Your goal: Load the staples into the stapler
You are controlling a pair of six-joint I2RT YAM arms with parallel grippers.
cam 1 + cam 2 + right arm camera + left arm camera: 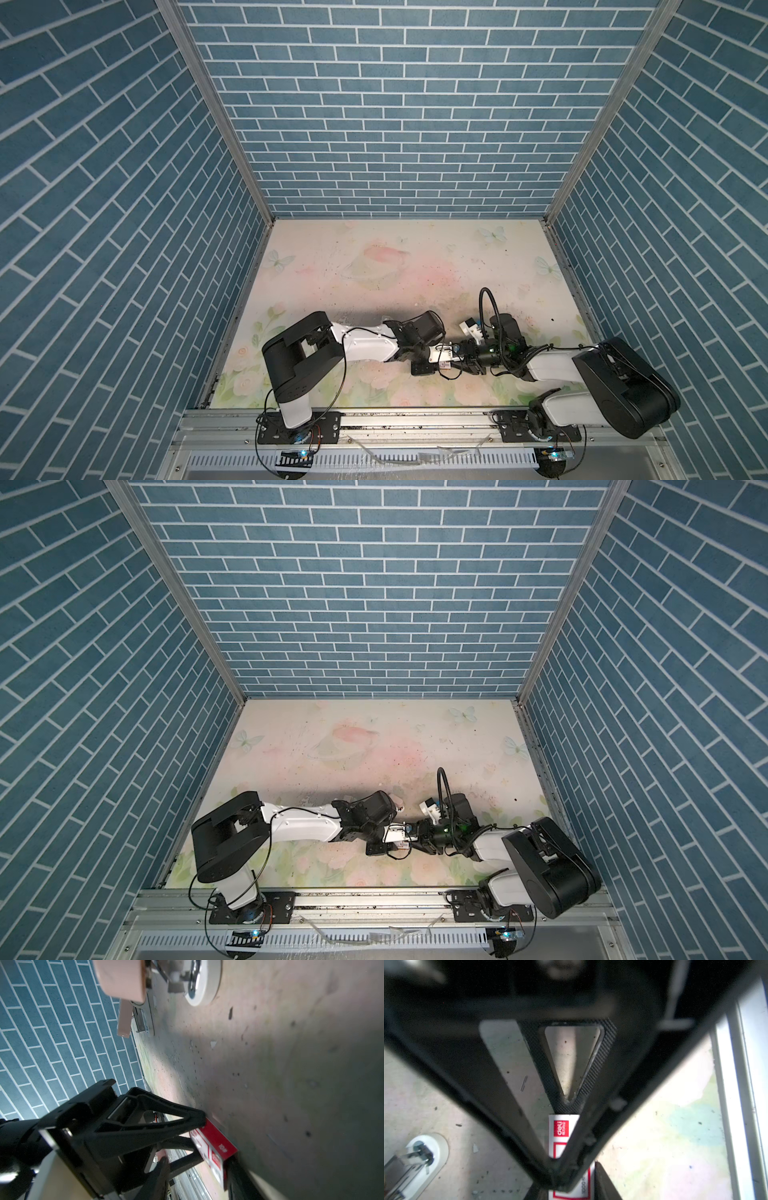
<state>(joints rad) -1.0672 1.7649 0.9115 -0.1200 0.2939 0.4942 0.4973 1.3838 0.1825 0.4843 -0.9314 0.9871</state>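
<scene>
Both arms reach in to the middle of the flowered table (374,270) and meet over a small red-and-white box (560,1128). The left gripper (562,1176) is narrowed onto one end of the box, its two black fingers (193,1118) pressing the box from opposite faces. The right gripper (460,362) comes from the opposite side, set wider, with a dark finger lying against each side of the box's other end, so the box hangs between the two grippers just above the table surface. The staples cannot be seen as loose strips; whether any are inside the box cannot be told. The stapler (203,987) lies on the table behind the grippers, well apart from the box. Its white base rests flat, with bright metal parts showing on top, and its pale pink upper part (122,978) is lifted away from the base. In a top view only a pink edge of the stapler (397,801) peeks out beside the left arm's wrist.
</scene>
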